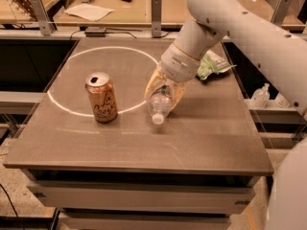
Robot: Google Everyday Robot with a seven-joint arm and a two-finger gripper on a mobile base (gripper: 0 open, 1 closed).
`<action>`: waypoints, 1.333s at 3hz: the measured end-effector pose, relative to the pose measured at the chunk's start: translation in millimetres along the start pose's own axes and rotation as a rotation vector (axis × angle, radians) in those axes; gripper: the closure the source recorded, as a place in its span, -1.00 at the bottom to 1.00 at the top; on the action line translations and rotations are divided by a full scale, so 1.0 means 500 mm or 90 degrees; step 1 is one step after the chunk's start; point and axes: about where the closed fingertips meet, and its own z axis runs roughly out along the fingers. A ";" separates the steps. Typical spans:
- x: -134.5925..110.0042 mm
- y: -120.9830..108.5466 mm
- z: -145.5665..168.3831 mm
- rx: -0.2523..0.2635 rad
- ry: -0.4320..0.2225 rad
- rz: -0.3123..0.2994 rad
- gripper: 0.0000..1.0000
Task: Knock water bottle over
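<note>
My gripper started to release the water bottle, tilted cap-down over the table, near the orange can.

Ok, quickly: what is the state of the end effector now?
End effector: opening around the tilted water bottle, low over the middle of the table.

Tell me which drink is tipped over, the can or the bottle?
The water bottle: it leans over, white cap toward the table, between the opening gripper fingers. The orange can stands upright beside it.
</note>
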 end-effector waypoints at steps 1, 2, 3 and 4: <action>-0.002 0.004 0.023 -0.047 -0.016 0.016 0.21; -0.003 0.002 0.022 -0.055 -0.018 0.019 -0.26; 0.004 -0.001 0.012 -0.087 -0.016 0.052 -0.74; 0.018 -0.018 -0.010 -0.093 -0.003 0.083 -1.00</action>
